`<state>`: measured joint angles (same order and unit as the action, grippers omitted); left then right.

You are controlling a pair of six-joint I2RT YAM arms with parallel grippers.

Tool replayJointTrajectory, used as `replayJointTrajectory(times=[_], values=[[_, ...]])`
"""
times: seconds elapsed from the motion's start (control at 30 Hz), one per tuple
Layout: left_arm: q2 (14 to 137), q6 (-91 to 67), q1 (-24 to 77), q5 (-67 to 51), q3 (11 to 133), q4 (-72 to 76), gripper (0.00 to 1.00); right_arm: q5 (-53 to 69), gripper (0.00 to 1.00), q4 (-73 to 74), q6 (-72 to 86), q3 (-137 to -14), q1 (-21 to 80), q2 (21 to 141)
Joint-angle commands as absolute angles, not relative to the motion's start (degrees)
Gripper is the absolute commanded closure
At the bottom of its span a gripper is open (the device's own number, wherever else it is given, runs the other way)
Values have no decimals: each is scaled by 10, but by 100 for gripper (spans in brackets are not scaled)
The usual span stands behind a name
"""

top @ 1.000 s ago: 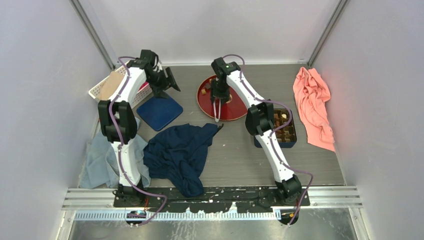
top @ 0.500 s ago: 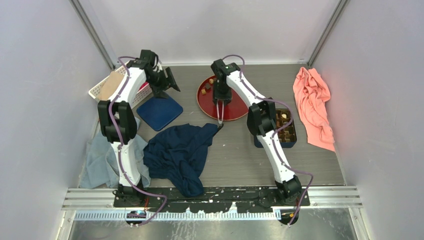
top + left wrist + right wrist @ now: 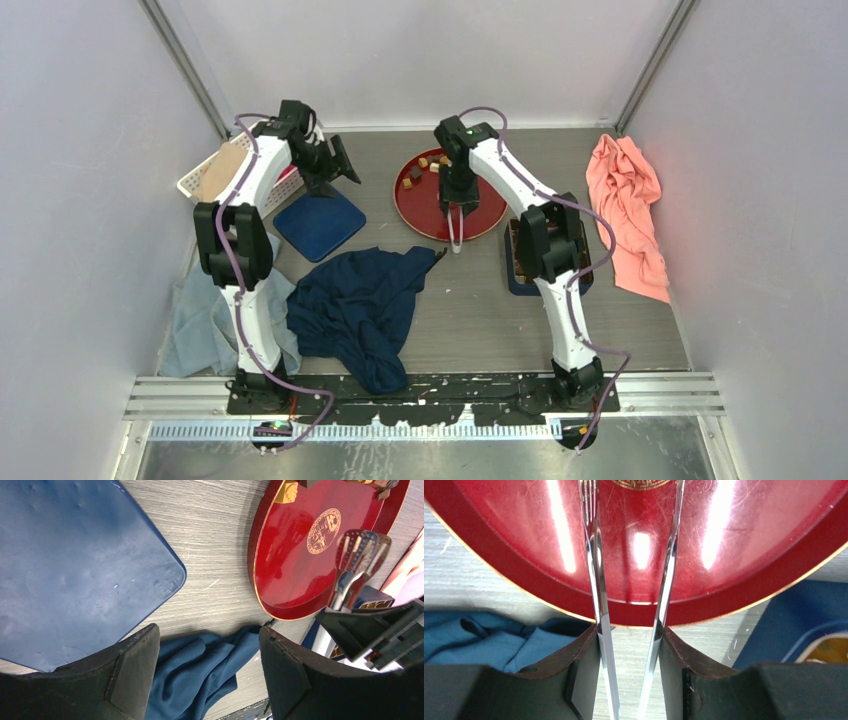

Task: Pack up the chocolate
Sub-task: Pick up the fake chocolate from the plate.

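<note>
Several chocolates [image 3: 424, 162] sit in plain view at the tray's [image 3: 420, 208] far-left side, well beyond the right claw [image 3: 629, 645]. 1 second ago the wrist covered some of them. That claw is clamped on the tongs [image 3: 594, 580], and it has swung right and nearer, so the tong tips now hang over the inside of the tray. Whether they carry a piece, I can't tell. The elbow has slid over the box [image 3: 769, 625], just right of the claw, hiding most of it. My read: it's heading boxward, or resetting for another pick. Left claw [image 3: 207, 642] hasn't budged, jaws wide and empty, lid [image 3: 75, 570] below and left of it.
</note>
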<state>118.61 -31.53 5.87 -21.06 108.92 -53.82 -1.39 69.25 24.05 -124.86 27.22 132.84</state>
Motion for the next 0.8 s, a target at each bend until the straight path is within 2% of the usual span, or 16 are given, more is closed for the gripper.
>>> replayJointTrajectory(times=[0.0,0.53,0.77], values=[[1154,-319,54,-224,1095,-523,27,-8,65,673,233,-1226,273,1256],[1155,-320,54,-226,1094,-523,27,-39,66,692,237,-1146,272,1155],[1157,-320,54,-222,1097,-520,27,-77,66,711,263,-1020,255,1041]])
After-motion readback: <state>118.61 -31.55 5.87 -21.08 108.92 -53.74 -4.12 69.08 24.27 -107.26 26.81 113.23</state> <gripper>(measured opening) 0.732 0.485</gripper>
